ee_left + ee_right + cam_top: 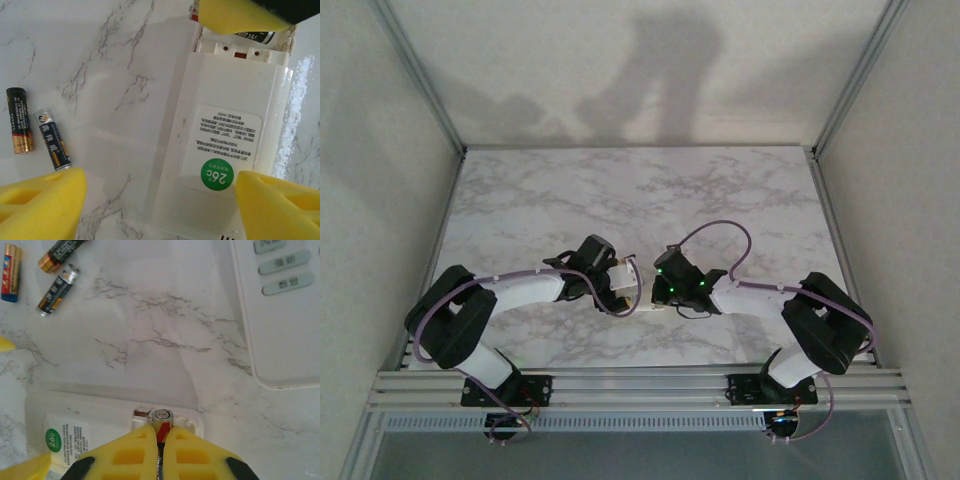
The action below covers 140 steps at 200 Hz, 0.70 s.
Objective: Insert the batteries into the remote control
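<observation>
- Remote control [225,125] lies back-up on the counter [100,60], sticker showing. Its long axis runs from the left arm toward the right arm.
- Battery recess [167,416] is at the end nearer the right arm, so that arm is judged better placed for loading.
- Right fingers [135,452] are clamped narrow on the held battery [162,426]. Its long axis is in line with the fingers and its metal end is at the recess lip. Whether it is seated cannot be told.
- The coming move is judged to be a short push across the remote's width into the recess.
- Left fingers [42,200] stand wide, straddling the remote's other end. One pad is apart from the remote's edge and the other is at the opposite edge. No contact can be confirmed.
- Loose batteries [52,140] lie near the left pad, roughly parallel to the remote.
- Buttoned white handset [280,315] lies well apart beyond the recess end, with bare marble between. Room for the push is judged ample.
</observation>
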Each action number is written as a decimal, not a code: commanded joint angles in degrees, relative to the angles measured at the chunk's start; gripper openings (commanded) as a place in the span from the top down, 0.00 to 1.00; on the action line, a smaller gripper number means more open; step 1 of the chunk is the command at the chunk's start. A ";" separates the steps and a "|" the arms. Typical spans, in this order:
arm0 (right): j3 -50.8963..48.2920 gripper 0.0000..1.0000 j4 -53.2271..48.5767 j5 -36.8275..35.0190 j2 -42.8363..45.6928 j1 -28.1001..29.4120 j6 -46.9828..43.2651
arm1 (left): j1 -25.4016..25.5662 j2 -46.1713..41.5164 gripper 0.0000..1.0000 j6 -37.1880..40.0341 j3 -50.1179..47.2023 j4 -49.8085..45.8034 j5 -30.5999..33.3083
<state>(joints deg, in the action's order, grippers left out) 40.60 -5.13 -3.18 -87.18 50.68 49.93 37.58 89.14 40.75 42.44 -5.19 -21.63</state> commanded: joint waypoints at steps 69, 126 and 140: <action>-1.61 0.91 2.52 -1.42 -2.50 2.19 3.40 | 1.53 3.46 0.26 -0.57 2.92 -5.18 0.27; -2.37 0.83 -0.05 -2.30 -0.19 2.89 3.42 | 1.57 2.93 0.26 -2.07 3.13 -5.31 0.86; -2.32 0.82 -1.17 -3.17 1.29 2.86 3.24 | 1.65 2.72 0.26 -2.25 3.18 -5.37 1.01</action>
<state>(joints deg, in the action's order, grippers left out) 39.68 -3.62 -4.86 -87.85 52.56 52.21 38.20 90.98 39.42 44.91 -8.14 -21.85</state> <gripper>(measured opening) 0.173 0.740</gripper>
